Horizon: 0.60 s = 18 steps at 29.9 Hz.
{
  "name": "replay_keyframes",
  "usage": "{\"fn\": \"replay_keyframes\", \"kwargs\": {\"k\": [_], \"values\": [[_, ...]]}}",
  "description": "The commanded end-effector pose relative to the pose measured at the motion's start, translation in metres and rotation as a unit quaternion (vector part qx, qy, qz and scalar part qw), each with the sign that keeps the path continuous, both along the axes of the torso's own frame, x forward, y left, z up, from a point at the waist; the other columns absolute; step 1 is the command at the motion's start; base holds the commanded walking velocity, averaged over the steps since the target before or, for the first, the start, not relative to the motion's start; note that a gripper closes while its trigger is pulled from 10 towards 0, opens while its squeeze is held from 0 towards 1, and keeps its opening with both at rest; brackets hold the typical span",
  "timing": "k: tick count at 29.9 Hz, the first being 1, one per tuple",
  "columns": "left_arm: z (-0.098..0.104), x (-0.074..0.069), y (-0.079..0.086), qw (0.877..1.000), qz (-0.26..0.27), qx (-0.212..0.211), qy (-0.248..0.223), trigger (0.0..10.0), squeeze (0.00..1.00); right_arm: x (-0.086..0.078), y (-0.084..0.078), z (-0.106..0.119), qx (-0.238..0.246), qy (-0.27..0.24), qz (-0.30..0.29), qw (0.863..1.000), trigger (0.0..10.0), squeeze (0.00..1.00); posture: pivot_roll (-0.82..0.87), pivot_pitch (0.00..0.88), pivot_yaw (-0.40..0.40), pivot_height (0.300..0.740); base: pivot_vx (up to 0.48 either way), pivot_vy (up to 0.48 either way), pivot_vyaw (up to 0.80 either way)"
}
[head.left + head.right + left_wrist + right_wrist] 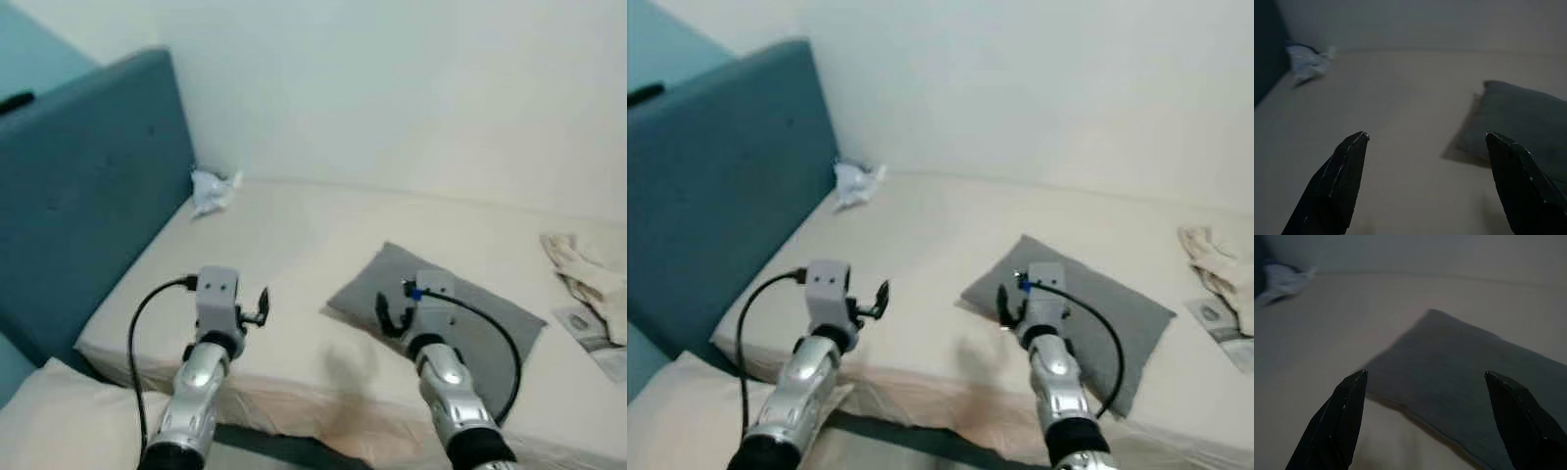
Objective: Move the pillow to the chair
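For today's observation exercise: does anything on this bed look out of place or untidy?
The grey pillow lies flat and skewed mid-mattress, away from the blue headboard. A crumpled whitish item sits in the corner by the headboard, and a bunched cream cloth lies at the bed's far right edge.

Cream bed (294,245), blue headboard (88,186), white wall (411,88)

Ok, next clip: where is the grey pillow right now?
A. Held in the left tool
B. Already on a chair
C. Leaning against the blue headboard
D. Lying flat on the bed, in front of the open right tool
D: the pillow lies flat on the bed, and the right tool hangs open just before its near edge, not gripping it.
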State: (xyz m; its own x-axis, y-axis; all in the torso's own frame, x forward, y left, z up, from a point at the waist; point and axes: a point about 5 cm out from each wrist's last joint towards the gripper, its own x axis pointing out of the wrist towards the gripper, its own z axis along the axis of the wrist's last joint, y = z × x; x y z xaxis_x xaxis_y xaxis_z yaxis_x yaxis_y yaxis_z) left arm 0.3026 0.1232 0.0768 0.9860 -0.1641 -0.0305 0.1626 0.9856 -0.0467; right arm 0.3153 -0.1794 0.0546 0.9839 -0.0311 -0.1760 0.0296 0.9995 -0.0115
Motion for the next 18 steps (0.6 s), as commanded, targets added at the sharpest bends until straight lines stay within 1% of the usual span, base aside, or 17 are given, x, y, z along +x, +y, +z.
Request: {"fn": "replay_keyframes", "kwargs": {"k": [1,16,17,18], "values": [[-0.0054,-0.0012,0.0025,1.0,0.001,0.003,0.014,10.0,0.0,-0.0031,0.0049,-0.0047,0.004,0.009,0.004,1.0,10.0,0.0,-0.03,0.005,0.016,0.74,0.0,0.0,-0.8],[-0.0055,0.0006,0.0032,1.0,0.005,0.008,0.014,10.0,0.0,-0.0011,-0.0029,-0.0003,-0.003,0.001,-0.001,1.0,10.0,0.0,-0.03,0.015,0.019,0.74,0.0,0.0,-0.8],[-0.0054,0.0006,0.0033,1.0,0.005,0.007,0.014,10.0,0.0,-0.0004,-0.0022,0.0014,-0.006,-0.005,0.008,1.0,10.0,0.0,-0.03,0.015,0.019,0.74,0.0,0.0,-0.8],[-0.0054,0.0007,0.0035,1.0,0.006,0.007,0.014,10.0,0.0,0.0002,-0.001,0.0019,-0.022,-0.005,0.018,1.0,10.0,0.0,-0.03,0.015,0.021,0.74,0.0,0.0,0.0]]}}
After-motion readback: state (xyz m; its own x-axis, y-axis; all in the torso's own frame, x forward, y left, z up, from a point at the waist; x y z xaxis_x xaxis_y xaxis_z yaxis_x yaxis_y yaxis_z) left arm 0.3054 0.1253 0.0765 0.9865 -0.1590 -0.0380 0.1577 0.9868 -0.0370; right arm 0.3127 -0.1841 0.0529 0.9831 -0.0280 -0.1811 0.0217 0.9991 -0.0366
